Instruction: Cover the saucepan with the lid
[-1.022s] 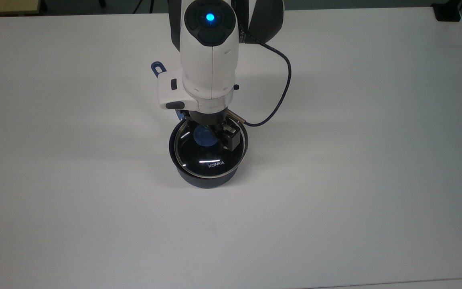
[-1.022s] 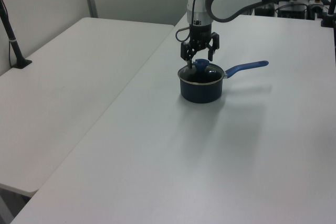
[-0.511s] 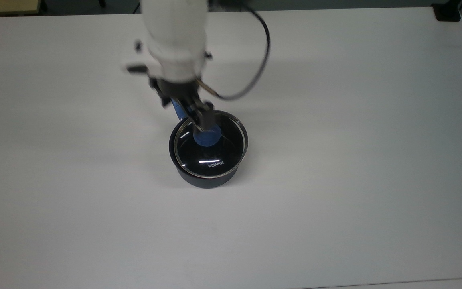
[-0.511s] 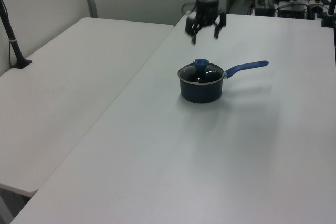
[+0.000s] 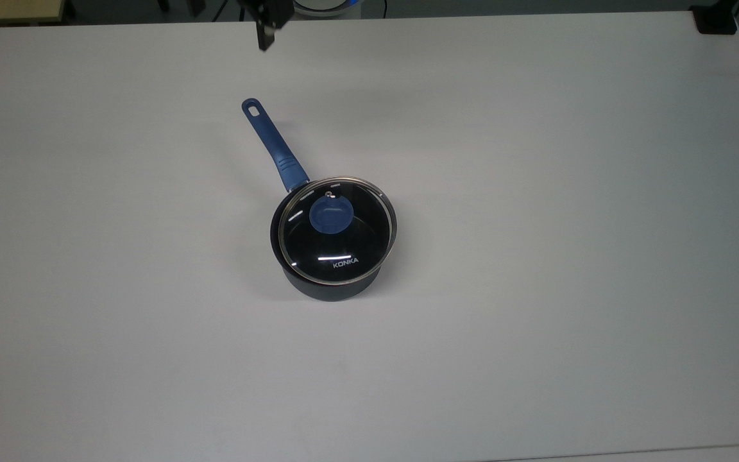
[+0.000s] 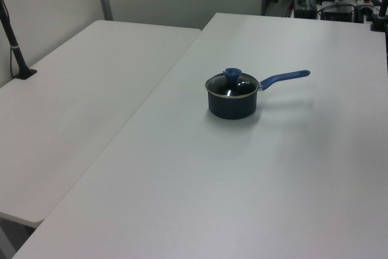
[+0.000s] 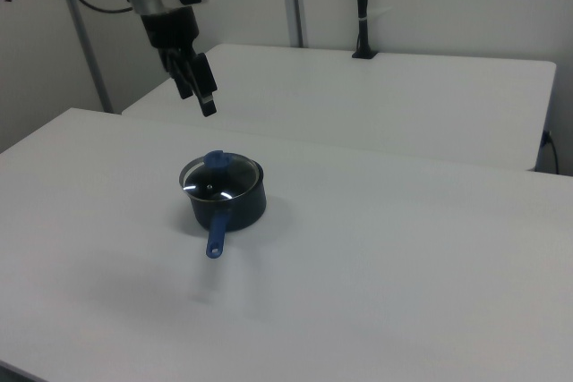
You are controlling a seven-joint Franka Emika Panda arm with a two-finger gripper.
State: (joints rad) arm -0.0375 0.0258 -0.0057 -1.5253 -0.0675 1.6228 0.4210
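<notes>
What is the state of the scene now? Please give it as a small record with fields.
lid: glass lid with blue knob sits level on the pan, rim on rim
pan: dark pan stands upright on the white table
handle: blue handle points to the top view's upper left
gripper: gripper is raised in the air, apart from the pan, holding nothing; the jaws are fully open
task: lid is already on the pan
</notes>
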